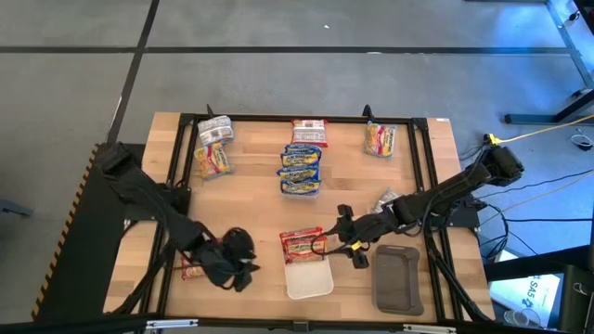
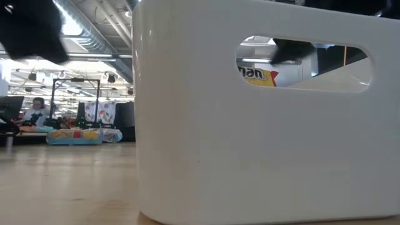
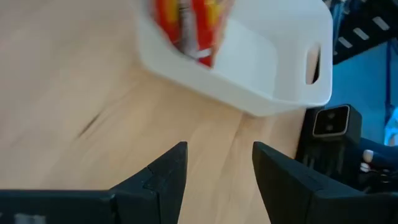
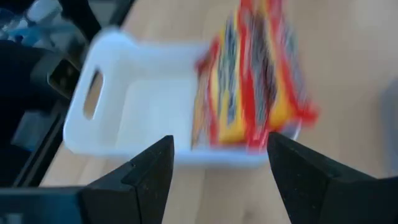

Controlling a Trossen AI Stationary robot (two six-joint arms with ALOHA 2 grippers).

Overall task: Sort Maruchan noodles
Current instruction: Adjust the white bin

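Your white tray [image 1: 309,278] sat at the near edge of the wooden surface [image 1: 260,167], with the dark grey tray [image 1: 397,277] just beside it on the right-arm side. Red-orange packets [image 1: 302,244] lay together inside the white tray's far part, their long axes running left to right. The right gripper [image 1: 350,243] hovered just beside those packets, jaws spread and holding nothing; in its wrist view the packets [image 4: 252,78] showed blurred beyond the fingers [image 4: 140,177].

Your left gripper [image 1: 243,263] was low over the surface to the left of the white tray, jaws also spread and empty. Another red packet [image 1: 190,271] lay half hidden under that arm.

Along the far side you had a stack of blue-yellow packets [image 1: 301,168] with a red one [image 1: 309,131] behind it, a silver-grey packet [image 1: 215,130] above a yellow-red one [image 1: 213,160], and an orange-yellow packet [image 1: 380,139] standing lengthwise. A small silver packet [image 1: 385,199] lay beside the right arm.
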